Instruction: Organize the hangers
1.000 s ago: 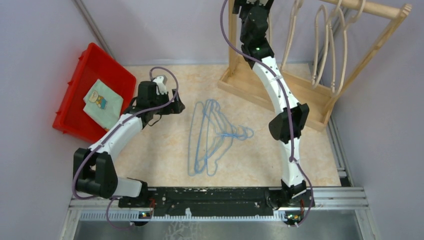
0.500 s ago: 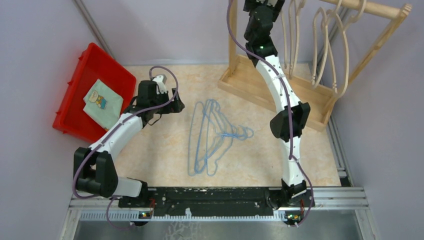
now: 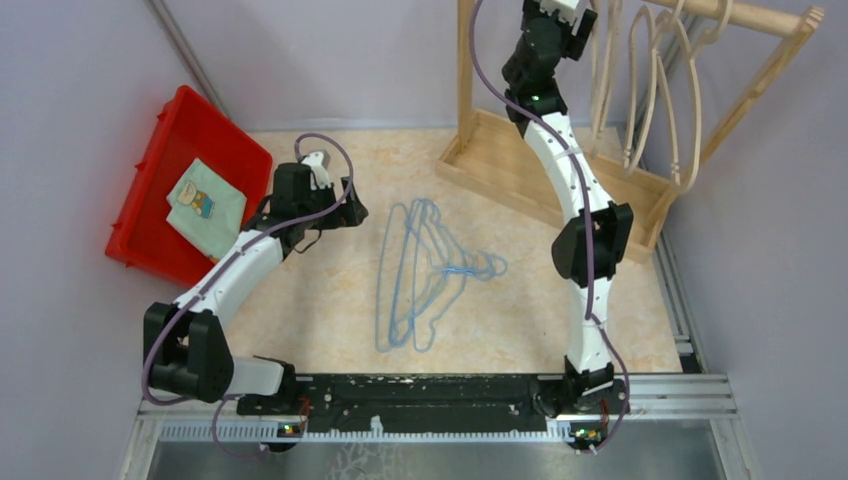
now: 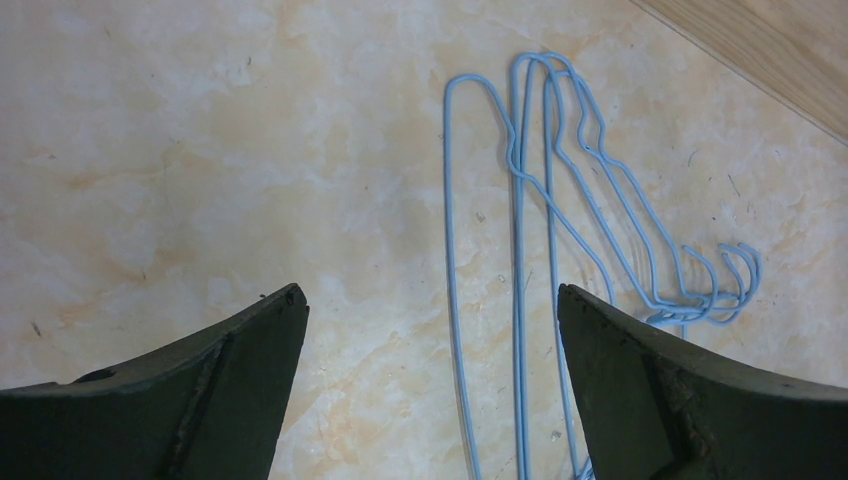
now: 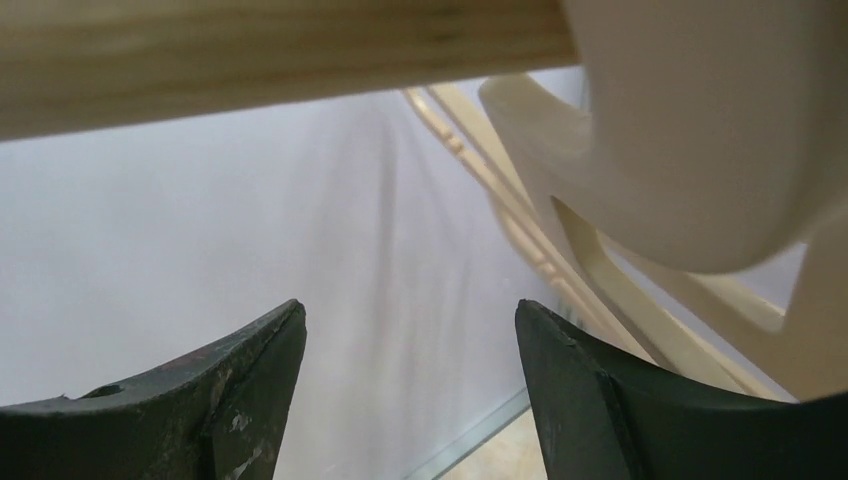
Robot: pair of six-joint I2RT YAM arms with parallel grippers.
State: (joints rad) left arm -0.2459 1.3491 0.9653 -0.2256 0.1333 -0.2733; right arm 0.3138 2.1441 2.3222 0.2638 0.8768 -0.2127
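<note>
Several light-blue wire hangers (image 3: 425,270) lie overlapped on the marbled floor mid-table, hooks pointing right; they also show in the left wrist view (image 4: 560,220). Several beige wooden hangers (image 3: 660,90) hang on the rack rail at the back right. My left gripper (image 3: 352,208) hovers just left of the blue hangers, open and empty (image 4: 430,300). My right gripper (image 3: 565,12) is raised to the rack's rail, open and empty (image 5: 410,312), just below the wooden rail (image 5: 280,50) with a beige hanger hook (image 5: 690,150) close at its right.
A red bin (image 3: 150,215) holding a folded pale-green cloth (image 3: 205,197) stands at the left. The wooden rack frame (image 3: 560,170) with its base tray fills the back right. Purple cables run along both arms. Grey walls close in on both sides.
My right arm has swung right and slightly lower along the rack rail, toward the hanging wooden hangers. My left arm has barely moved. The blue hangers lie unchanged.
</note>
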